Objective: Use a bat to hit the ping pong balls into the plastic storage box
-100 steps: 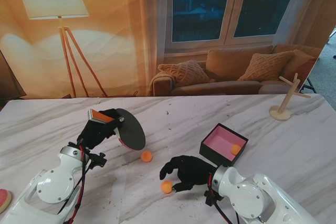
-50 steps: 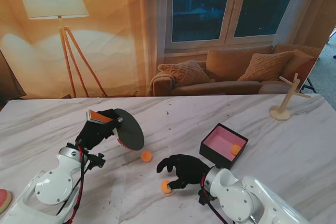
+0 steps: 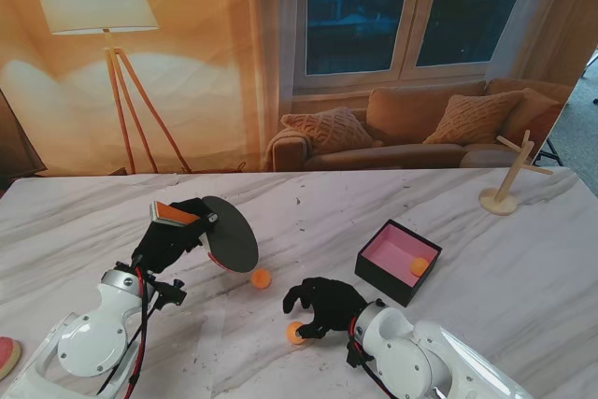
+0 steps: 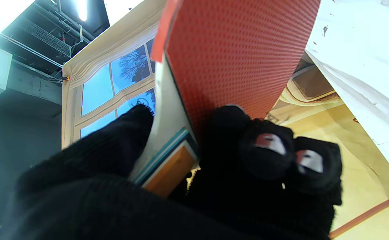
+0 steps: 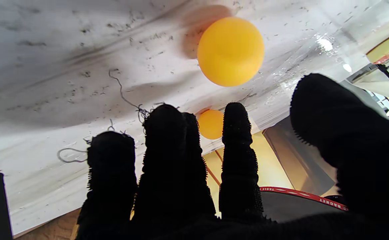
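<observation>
The table (image 3: 308, 195) carries every item but the bat. The bat (image 3: 230, 232) is over the left side of the table, held in the left hand (image 3: 173, 235), with its blade on the right side of that hand. One ball (image 3: 261, 277) lies on the table just beside the blade, on its nearer right side. A second ball (image 3: 295, 332) lies nearer to me, at the fingers (image 3: 297, 299) of the right hand (image 3: 327, 306), which hangs over the table. The storage box (image 3: 399, 262) sits to the right of both balls and holds a third ball (image 3: 420, 266) near its right wall. A wooden stand (image 3: 509, 177) is positioned at the far right of the table, well apart from the box.
</observation>
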Robot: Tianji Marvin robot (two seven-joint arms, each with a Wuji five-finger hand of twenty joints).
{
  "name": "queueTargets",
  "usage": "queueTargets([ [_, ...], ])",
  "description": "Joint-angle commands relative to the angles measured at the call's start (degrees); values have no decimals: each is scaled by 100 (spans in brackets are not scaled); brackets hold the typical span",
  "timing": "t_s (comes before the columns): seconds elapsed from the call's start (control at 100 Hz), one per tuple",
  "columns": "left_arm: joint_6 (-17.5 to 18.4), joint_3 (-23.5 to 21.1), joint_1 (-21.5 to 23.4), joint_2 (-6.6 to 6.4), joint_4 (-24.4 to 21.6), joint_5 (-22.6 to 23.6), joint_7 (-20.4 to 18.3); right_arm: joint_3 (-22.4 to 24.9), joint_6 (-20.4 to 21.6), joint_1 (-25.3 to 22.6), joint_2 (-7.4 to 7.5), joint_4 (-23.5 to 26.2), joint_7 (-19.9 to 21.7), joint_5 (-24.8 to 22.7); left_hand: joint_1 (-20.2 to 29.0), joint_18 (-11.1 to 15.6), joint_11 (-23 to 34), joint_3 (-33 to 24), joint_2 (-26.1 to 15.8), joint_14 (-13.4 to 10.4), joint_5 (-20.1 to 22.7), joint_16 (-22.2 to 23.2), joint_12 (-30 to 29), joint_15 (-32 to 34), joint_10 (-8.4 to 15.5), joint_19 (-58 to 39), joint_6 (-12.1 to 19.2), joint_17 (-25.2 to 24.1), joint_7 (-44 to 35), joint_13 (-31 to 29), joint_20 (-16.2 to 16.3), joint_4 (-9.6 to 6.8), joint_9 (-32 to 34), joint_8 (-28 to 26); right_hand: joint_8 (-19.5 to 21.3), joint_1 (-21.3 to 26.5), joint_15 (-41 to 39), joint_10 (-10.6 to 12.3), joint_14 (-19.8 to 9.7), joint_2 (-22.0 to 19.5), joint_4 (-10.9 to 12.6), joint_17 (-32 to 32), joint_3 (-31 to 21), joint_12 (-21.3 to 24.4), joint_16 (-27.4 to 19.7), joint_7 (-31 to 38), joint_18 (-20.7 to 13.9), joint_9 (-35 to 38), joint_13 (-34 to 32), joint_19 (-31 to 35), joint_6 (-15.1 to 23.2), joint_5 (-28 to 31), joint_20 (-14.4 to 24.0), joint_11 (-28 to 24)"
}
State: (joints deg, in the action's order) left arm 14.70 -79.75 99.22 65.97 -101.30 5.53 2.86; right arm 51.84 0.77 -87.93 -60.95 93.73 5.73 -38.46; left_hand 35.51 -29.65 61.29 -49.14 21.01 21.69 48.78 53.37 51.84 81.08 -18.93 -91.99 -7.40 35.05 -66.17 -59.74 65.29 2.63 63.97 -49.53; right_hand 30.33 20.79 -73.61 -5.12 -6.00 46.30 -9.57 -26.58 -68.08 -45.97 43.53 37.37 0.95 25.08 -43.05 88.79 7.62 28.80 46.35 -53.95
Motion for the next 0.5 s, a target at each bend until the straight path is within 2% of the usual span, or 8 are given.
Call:
queueTargets([
  [0.0, 45, -21, 94, 17, -74, 2, -37, -54, -62, -14, -28, -66, 96, -41, 113, 581, -90, -45, -264, 58, 234, -13, 50, 147, 237, -199, -189, -60, -345, -194, -288, -60, 53, -92, 30, -31, -252, -22, -177, 237, -3, -45, -323, -192, 140, 134, -197, -115, -202, 379, -140, -214, 150, -212],
  [0.09, 66, -52, 144, 19, -84, 30, -12, -131, -129, 33, -28, -112, 114, -30, 114, 577, -89, -49, -266, 58, 234, -13, 50, 147, 239, -196, -188, -61, -343, -194, -288, -62, 60, -93, 46, -1, -248, -23, -160, 204, -5, 27, -321, -251, 182, 194, -206, -129, -173, 398, -135, -249, 173, -244],
  [0.2, 62, -87, 156, 26, -65, 47, 20, -233, -246, 137, -41, -195, 137, 42, 111, 575, -93, -55, -266, 58, 243, -13, 48, 147, 235, -193, -189, -61, -342, -194, -289, -63, 64, -92, 211, 204, -210, 7, -155, 188, 11, 96, -334, -352, 267, 434, -222, -155, -129, 370, 147, -355, 210, -270],
  [0.33, 47, -101, 144, 27, -48, 36, 15, -312, -408, 199, -47, -226, 216, 177, 118, 560, -95, -56, -265, 74, 236, -16, 48, 138, 235, -188, -197, -65, -336, -194, -290, -60, 65, -89, 496, 610, -212, 91, -187, 401, 6, 135, -474, -466, 361, 669, -252, -155, -119, 378, 529, -586, 291, -367],
  [0.49, 41, -99, 186, 31, -86, 39, 39, -352, -451, 193, -33, -205, 281, 190, 118, 557, -96, -56, -268, 76, 243, -16, 50, 135, 235, -188, -195, -58, -336, -194, -290, -56, 62, -91, 755, 922, -237, 177, -243, 600, 31, 58, -605, -525, 405, 938, -283, -10, -206, 394, 728, -601, 325, -471],
])
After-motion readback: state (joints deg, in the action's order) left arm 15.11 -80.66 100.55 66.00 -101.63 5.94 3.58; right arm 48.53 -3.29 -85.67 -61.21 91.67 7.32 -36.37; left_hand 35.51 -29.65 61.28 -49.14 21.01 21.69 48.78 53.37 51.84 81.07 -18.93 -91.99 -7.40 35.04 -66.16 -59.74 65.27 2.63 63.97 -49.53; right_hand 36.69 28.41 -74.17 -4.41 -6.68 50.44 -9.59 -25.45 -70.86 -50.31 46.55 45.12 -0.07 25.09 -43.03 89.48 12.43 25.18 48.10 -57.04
